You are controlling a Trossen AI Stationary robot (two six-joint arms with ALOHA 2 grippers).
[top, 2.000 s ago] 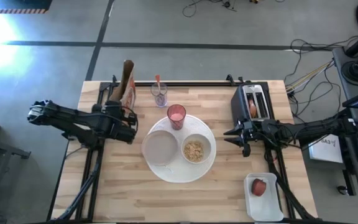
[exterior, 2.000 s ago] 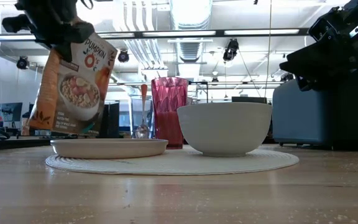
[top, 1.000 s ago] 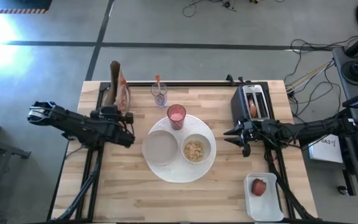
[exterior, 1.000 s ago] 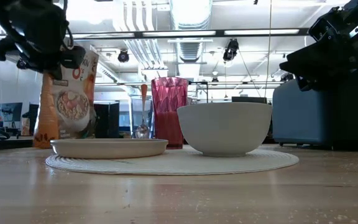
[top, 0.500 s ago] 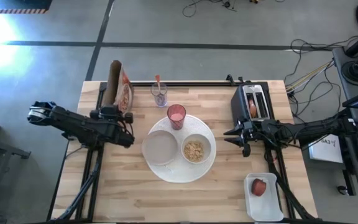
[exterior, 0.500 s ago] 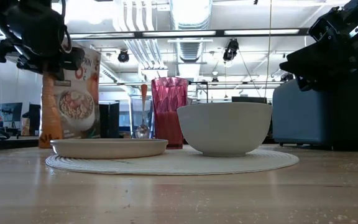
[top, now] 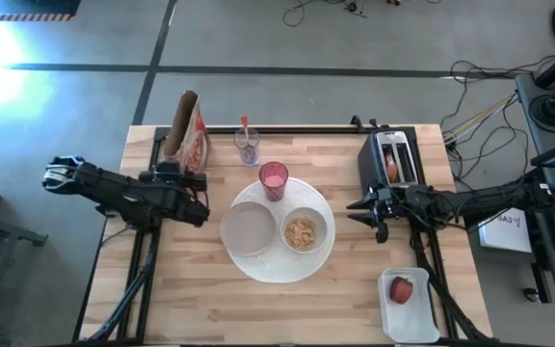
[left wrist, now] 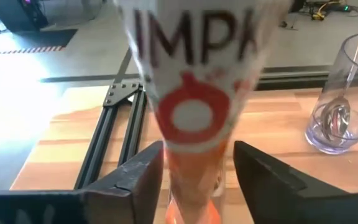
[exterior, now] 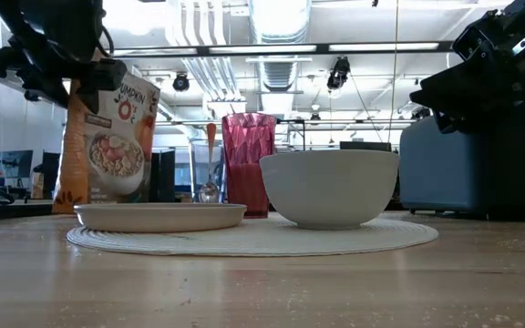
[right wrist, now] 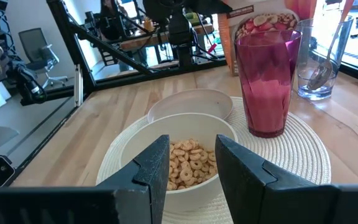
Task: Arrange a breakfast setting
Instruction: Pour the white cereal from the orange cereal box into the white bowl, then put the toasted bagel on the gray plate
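The cereal box (top: 187,130) stands on its base at the table's far left. My left gripper (left wrist: 197,148) is open, one finger on each side of the box, up near its top (exterior: 62,64). On the large round white placemat (top: 258,268) sit an empty bowl (top: 249,229), a bowl of cereal (top: 303,232) and the pink tumbler (top: 274,179). The orange-handled spoon (top: 246,135) stands in a clear glass. The bagel (top: 391,170) sticks up out of the toaster. My right gripper (top: 353,206) hangs open beside the toaster, holding nothing. My left gripper has its fingers (left wrist: 138,180) level on both sides of the cereal box's narrowed front (left wrist: 191,124), coming from the table's near side. A thin gap shows at one finger. At the other I cannot tell whether it touches. The box stands on the table.
The black toaster (top: 393,145) stands at the far right. A white tray (top: 420,323) holding the red apple (top: 402,289) lies at the near right corner. Bare wood stretches along the near edge and the near left.
My left gripper has opened and let go of the cereal box, and it has come down slightly. The box has been set down on the table at the far left and has gone from tilted to upright in the low view.
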